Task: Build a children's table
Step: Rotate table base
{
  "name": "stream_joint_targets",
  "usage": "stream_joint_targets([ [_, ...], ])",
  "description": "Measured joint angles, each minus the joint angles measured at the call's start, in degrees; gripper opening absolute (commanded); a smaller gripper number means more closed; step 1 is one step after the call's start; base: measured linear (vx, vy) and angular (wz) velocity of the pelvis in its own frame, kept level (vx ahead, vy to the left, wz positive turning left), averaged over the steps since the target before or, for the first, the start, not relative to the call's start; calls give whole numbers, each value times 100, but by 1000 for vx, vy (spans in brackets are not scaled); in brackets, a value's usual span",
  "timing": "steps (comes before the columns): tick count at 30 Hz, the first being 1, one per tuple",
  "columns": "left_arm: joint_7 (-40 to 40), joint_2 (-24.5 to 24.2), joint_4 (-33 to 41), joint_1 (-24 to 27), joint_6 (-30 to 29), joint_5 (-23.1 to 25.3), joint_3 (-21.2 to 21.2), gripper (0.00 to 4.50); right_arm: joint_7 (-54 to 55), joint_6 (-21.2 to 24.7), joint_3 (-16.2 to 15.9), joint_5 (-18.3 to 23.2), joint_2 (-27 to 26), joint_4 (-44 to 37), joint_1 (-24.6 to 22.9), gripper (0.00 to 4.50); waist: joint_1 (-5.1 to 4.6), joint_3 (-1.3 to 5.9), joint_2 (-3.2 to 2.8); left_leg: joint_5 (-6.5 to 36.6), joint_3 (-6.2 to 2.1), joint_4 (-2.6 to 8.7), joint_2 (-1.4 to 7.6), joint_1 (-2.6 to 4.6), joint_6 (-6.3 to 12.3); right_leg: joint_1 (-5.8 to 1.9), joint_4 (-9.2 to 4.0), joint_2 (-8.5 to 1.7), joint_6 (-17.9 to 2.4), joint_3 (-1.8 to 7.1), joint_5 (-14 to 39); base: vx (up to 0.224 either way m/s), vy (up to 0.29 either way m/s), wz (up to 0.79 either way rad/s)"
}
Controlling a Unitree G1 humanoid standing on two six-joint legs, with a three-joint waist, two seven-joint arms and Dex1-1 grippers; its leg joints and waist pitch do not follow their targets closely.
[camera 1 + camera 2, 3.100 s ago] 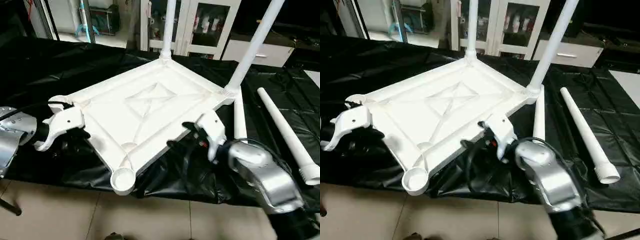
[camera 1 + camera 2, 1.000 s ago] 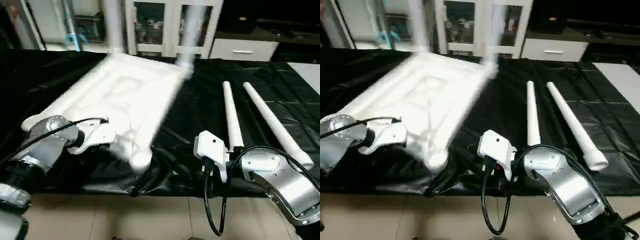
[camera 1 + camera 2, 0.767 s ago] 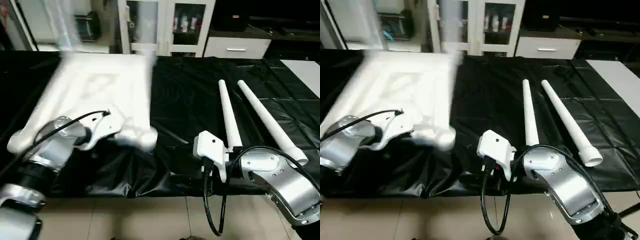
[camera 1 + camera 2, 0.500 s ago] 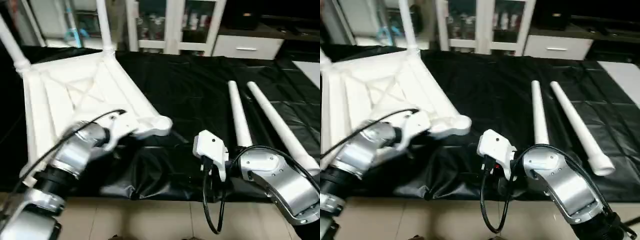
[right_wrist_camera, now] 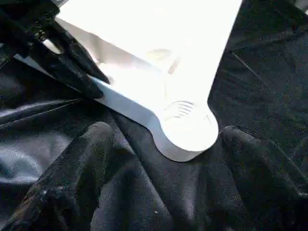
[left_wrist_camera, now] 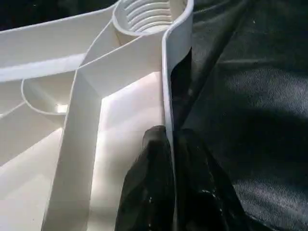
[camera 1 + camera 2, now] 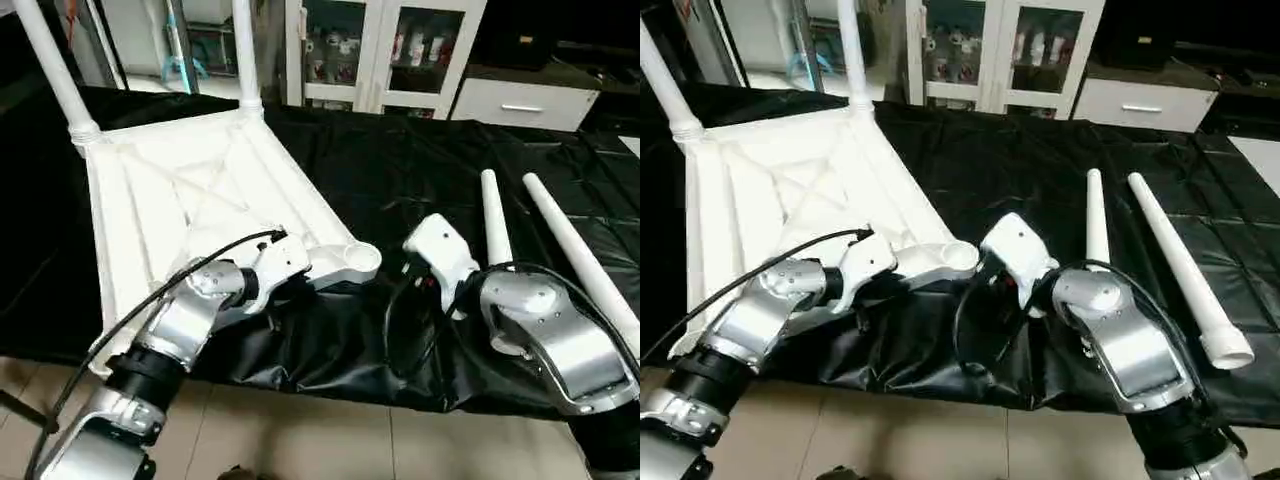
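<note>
The white tabletop (image 7: 190, 200) lies underside up on the black sheet, on the left. Two legs (image 7: 48, 68) (image 7: 243, 45) stand screwed into its far corners. Its near right corner has an empty threaded socket (image 7: 355, 260). My left gripper (image 6: 167, 137) is shut on the tabletop's rim wall just left of that socket. My right gripper (image 5: 166, 132) hovers open just right of the corner, and the socket (image 5: 185, 127) lies between its spread fingers (image 5: 91, 154). Two loose legs (image 7: 493, 225) (image 7: 580, 262) lie side by side on the right.
The black sheet (image 7: 400, 160) bunches into folds at the table's front edge (image 7: 330, 350), with tiled floor below. Glass-door cabinets (image 7: 380, 50) and a white drawer unit (image 7: 525, 100) stand behind the table. A black cable (image 7: 170, 290) loops off my left wrist.
The tabletop has swung round, and its empty corner socket is now by my right gripper. My left gripper has shut on the rim. My right gripper moved in toward the corner, still open.
</note>
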State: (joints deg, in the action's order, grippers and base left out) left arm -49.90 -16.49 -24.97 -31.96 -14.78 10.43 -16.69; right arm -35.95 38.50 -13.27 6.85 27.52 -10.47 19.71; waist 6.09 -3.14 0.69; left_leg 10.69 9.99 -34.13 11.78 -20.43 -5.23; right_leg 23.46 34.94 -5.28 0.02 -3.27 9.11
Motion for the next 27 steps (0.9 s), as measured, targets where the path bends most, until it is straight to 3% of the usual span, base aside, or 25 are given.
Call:
stream_joint_targets([
  [5,181,215,-57,-91,-166,0,1,1,421,295,183,-99,-188,114,16,387,2,2,-15,-1,6,0,-1,-9,2,2,0,0,8,12,5,0,0,0],
  [7,213,290,-91,-151,-259,-7,6,62,614,450,272,-114,-254,213,23,404,2,1,-18,-2,6,0,-1,-14,2,5,-1,0,12,12,7,0,0,0],
  [9,222,423,-57,-168,-363,-241,142,67,830,649,445,-126,-348,283,28,420,-1,0,-19,-2,4,-2,0,-31,3,16,-1,1,15,11,10,0,0,0],
  [12,225,609,318,-178,-530,-540,264,96,1074,895,692,-119,-439,310,80,433,-39,-1,-17,-3,3,-16,2,-63,7,42,0,2,15,9,11,0,0,0],
  [19,206,695,1054,-108,-968,-913,461,153,1370,1196,995,-97,-501,465,131,450,-182,-3,-13,-2,7,-17,8,-59,9,50,10,8,12,10,11,0,0,0],
  [23,284,646,1351,-93,-1143,-1076,736,186,1608,1278,1193,-113,-541,654,333,450,-238,-5,-10,-3,6,-19,7,-56,8,46,10,8,13,10,6,0,0,0],
  [27,168,391,2043,164,-1200,-1418,1001,223,1960,1355,1611,-220,-522,1217,602,450,-274,-4,-10,-5,6,-27,6,-60,9,46,8,8,13,10,4,0,0,0],
])
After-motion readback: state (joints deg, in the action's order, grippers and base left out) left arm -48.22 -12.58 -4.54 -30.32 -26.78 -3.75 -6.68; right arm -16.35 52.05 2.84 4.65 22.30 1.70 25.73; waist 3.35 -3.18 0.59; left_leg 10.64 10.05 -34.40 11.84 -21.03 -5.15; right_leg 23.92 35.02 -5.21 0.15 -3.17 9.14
